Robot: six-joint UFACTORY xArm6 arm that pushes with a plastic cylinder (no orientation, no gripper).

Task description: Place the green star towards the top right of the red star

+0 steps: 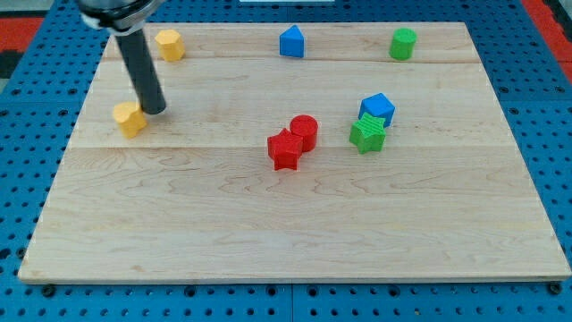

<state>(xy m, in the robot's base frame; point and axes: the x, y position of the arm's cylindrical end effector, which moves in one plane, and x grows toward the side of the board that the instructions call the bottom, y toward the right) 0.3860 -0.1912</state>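
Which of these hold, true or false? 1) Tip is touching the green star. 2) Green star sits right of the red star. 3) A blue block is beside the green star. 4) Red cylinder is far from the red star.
1) False: my tip is at the view's left, beside a yellow block.
2) True: green star is right of the red star.
3) True: the blue block touches it from above.
4) False: the red cylinder adjoins the red star.

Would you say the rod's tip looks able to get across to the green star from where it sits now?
Probably yes. My tip is beside a yellow block at the view's left, far from the green star. The red star and red cylinder lie between; passing above or below them looks free.
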